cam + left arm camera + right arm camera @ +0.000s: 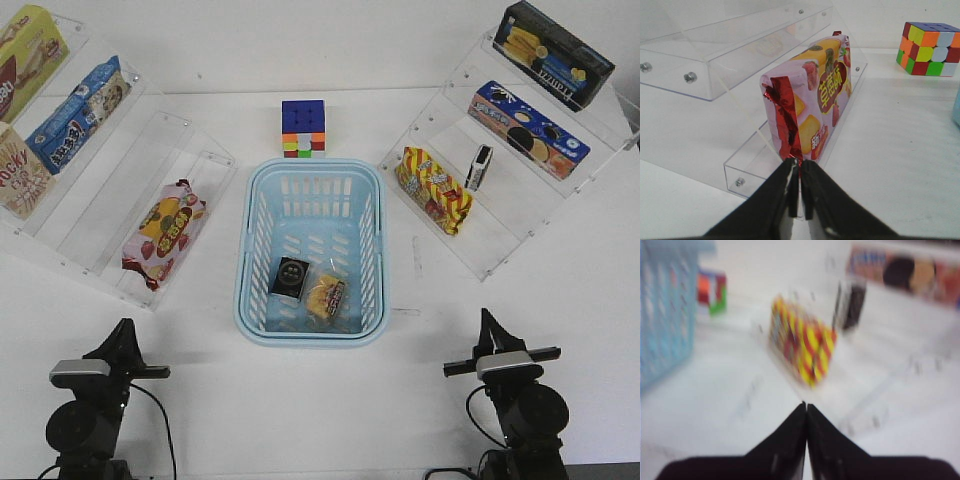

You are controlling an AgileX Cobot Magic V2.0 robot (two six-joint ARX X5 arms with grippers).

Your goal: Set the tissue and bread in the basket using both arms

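The light-blue basket [312,180] stands at the table's middle. The black tissue pack [291,277] lies flat on its floor at the near left. The wrapped yellow bread [327,296] lies beside it to the right. My left gripper [124,330] is shut and empty at the near left, well clear of the basket; in the left wrist view it [800,162] points at a fruit-printed packet. My right gripper [487,320] is shut and empty at the near right; the right wrist view [806,405] is blurred, with the basket's wall [665,315] at one edge.
A multicoloured cube [303,128] sits behind the basket. Clear acrylic shelves flank it: the left one holds a pink fruit-printed packet [163,231] and snack boxes, the right one a red-yellow packet [433,189], an upright black pack [479,167] and cookie boxes.
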